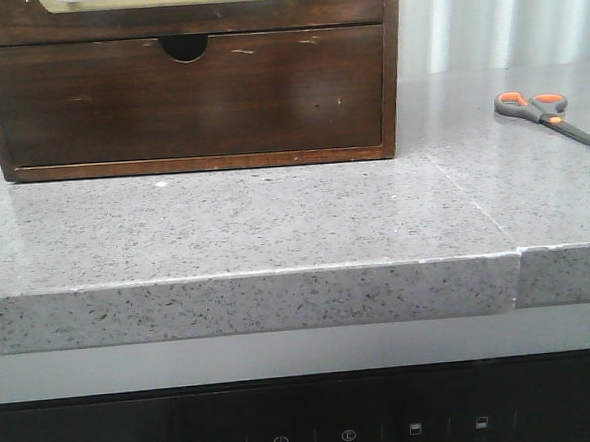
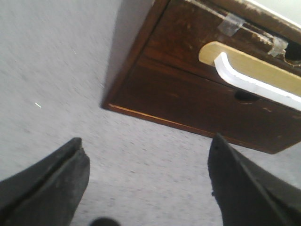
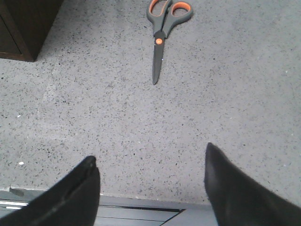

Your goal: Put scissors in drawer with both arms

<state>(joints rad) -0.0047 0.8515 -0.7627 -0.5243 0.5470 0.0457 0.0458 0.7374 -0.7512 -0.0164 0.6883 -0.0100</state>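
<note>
Drawer (image 1: 185,97) is shut, scissors (image 1: 547,115) lie flat well right of it, both the left gripper (image 2: 146,183) and the right gripper (image 3: 150,188) spread wide, holding nothing.

Front view low, facing the drawer (image 1: 187,97); both wrist views angled down on shared countertop (image 1: 275,222).

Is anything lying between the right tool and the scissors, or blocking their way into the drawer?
Only bare countertop shows between the open right tool and the scissors. The drawer itself is the obstacle: its front sits shut in the wooden cabinet, so it needs pulling open first.
</note>
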